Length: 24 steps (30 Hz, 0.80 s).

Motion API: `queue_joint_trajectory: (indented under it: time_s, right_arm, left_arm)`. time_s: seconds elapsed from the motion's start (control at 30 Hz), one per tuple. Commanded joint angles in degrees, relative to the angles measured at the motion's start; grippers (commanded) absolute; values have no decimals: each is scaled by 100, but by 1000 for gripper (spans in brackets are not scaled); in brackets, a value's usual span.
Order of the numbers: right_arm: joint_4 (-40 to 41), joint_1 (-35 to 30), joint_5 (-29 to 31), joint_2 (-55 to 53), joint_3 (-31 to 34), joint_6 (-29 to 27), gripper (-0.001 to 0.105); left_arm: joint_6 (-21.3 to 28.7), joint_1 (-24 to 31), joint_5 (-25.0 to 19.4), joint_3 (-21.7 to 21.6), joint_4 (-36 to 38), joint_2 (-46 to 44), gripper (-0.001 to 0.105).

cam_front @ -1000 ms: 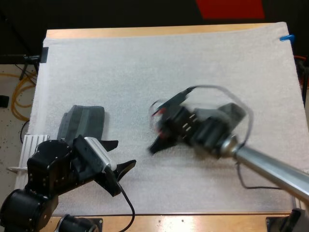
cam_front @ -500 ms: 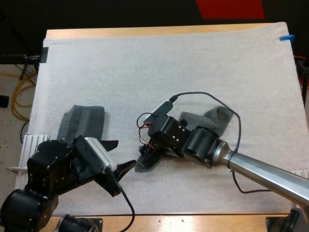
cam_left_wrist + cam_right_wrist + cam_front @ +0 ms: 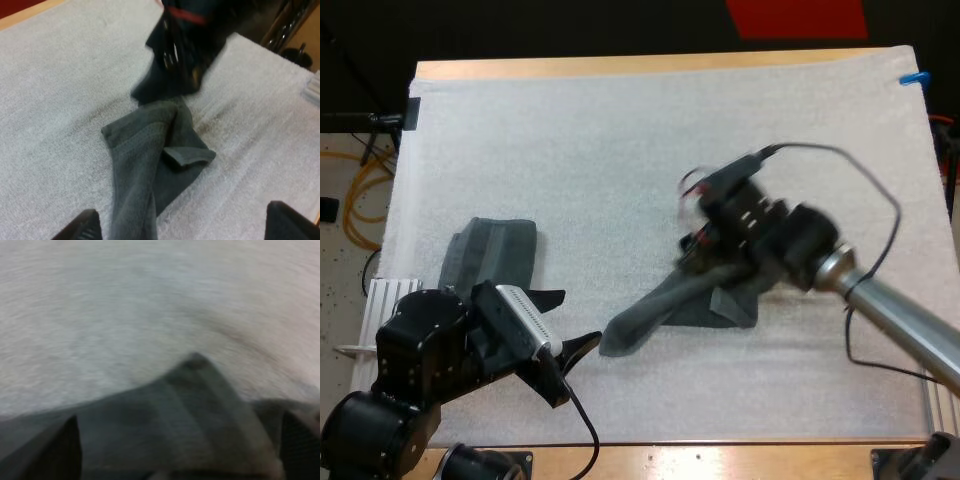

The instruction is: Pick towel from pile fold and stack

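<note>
Nearby: folded towel [image 3: 492,255] beside left pincer [image 3: 571,322] | crumpled towel [image 3: 665,308] just ahead

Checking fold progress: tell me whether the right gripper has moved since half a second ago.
Yes. The right gripper has shifted rightward and toward the table's far side, farther away from the folded towel, which stayed put.

My left pincer [image 3: 582,318] gapes; right pincer [image 3: 700,265] pinches the towel [image 3: 650,315].

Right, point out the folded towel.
In the high view, the folded towel lies at the mat's left side, just beyond the left gripper.
</note>
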Motion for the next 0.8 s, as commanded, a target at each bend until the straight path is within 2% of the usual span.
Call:
queue_joint_trajectory:
  time_s: [0.0,0.07,0.13,0.17,0.23,0.33,0.43,0.57,0.77]
  right_arm:
    - [48,-318,-107,-59,17,-3,77]
    - [37,-932,-385,-42,152,-3,77]
    - [-1,-1284,-620,-42,310,-3,77]
    - [-70,-1753,-769,-42,530,-3,77]
    - [-223,-2128,-769,-42,732,-38,76]
    - [-684,-2708,-1026,-42,1074,-155,62]
    - [-860,-3026,-1251,73,1204,-154,48]
    - [-930,-3216,-1646,430,1207,-285,47]
    - [-951,-3225,-1765,1066,1207,-453,47]
  left_arm:
    - [63,-25,2,-48,-4,-31,65]
    - [64,-25,2,-48,-74,53,65]
    - [64,-25,2,-48,-88,96,65]
    - [64,-25,2,-48,-92,215,65]
    - [64,-25,2,-48,-108,312,65]
    - [64,-25,2,-48,-107,552,65]
    - [64,-25,2,-48,-107,686,65]
    - [64,-25,2,-48,-107,751,65]
    - [40,-25,2,-48,-107,751,65]
